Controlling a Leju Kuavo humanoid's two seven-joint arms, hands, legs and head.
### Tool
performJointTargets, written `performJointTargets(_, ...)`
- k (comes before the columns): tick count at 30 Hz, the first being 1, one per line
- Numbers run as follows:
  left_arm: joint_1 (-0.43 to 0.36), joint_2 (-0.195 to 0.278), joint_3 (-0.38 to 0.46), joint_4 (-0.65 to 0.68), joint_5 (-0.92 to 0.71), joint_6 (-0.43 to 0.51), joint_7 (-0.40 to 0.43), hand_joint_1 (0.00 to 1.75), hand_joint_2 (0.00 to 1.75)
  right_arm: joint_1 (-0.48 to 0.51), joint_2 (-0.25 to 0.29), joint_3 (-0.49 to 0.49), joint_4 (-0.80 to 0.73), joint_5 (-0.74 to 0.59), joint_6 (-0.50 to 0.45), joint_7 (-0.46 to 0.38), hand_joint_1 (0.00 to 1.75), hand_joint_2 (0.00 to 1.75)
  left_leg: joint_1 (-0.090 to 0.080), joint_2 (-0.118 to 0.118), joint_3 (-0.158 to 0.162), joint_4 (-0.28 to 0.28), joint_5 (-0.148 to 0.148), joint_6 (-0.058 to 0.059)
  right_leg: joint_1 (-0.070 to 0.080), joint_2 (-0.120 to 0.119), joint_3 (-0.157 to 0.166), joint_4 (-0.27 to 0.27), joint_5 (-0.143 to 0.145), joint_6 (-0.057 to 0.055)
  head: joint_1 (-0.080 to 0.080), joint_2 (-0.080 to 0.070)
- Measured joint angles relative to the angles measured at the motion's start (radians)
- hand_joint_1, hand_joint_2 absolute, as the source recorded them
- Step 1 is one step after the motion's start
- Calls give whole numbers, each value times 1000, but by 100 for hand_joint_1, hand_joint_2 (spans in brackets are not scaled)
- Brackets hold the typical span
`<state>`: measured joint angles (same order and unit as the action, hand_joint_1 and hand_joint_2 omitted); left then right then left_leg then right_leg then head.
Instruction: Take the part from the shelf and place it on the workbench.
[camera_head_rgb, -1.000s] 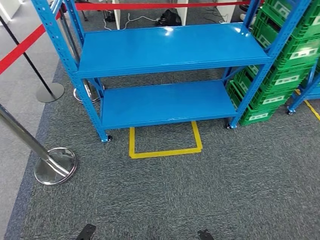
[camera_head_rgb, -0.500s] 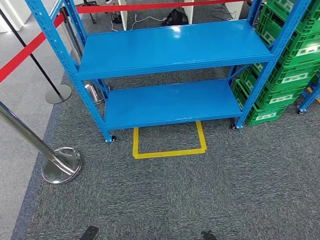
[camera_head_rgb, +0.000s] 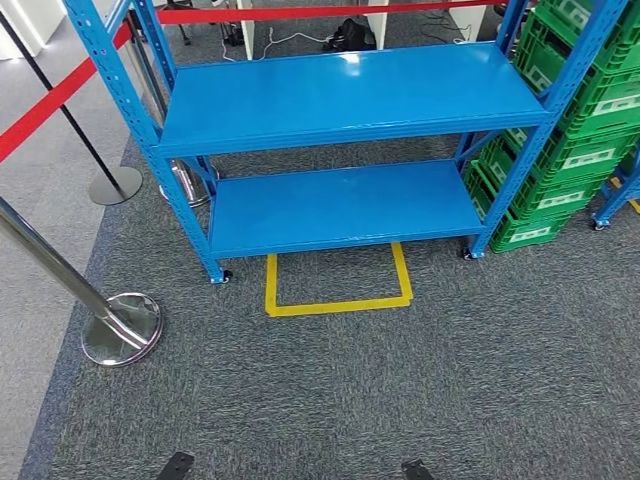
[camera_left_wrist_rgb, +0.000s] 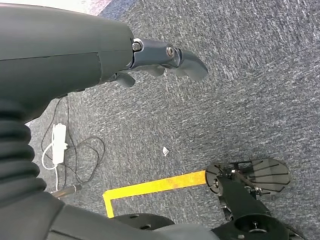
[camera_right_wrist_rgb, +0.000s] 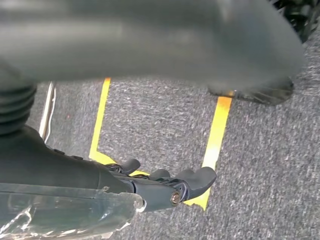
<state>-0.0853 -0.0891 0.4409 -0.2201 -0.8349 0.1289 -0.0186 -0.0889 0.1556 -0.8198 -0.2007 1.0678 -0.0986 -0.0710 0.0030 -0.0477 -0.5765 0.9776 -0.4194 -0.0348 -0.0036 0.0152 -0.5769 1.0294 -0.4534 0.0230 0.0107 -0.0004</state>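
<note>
The blue shelf (camera_head_rgb: 340, 95) stands straight ahead in the head view; its two visible boards, the upper one and the lower board (camera_head_rgb: 340, 205), are bare. No part shows on them. My left hand (camera_left_wrist_rgb: 162, 60) hangs over grey carpet with its fingers stretched out and nothing in it. My right hand (camera_right_wrist_rgb: 162, 185) also hangs over the carpet, fingers straight and apart from the thumb, with nothing between them. A clear plastic film (camera_right_wrist_rgb: 56, 215) lies along the outer side of that hand; what it is cannot be told.
A yellow taped square (camera_head_rgb: 337, 303) marks the carpet in front of the shelf. Stacked green crates (camera_head_rgb: 581, 130) stand at the shelf's right. A chrome stanchion base (camera_head_rgb: 121, 328) and a red belt (camera_head_rgb: 45, 100) bound the left side. A white plug with cable (camera_left_wrist_rgb: 58, 145) lies on the floor.
The whole head picture has shifted a little: the camera moved, and the shelf now sits slightly further right than earlier. Nothing on the shelf changed.
</note>
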Motion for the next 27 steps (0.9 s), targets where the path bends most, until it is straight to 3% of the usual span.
performJointTargets(27,-2,0,19,0,-34,0,9,0,0,-6,0,-7,0,-20,33,8,0,0,-2,0,0,0,1,3,-2,0,1,-2,1,2,0,0)
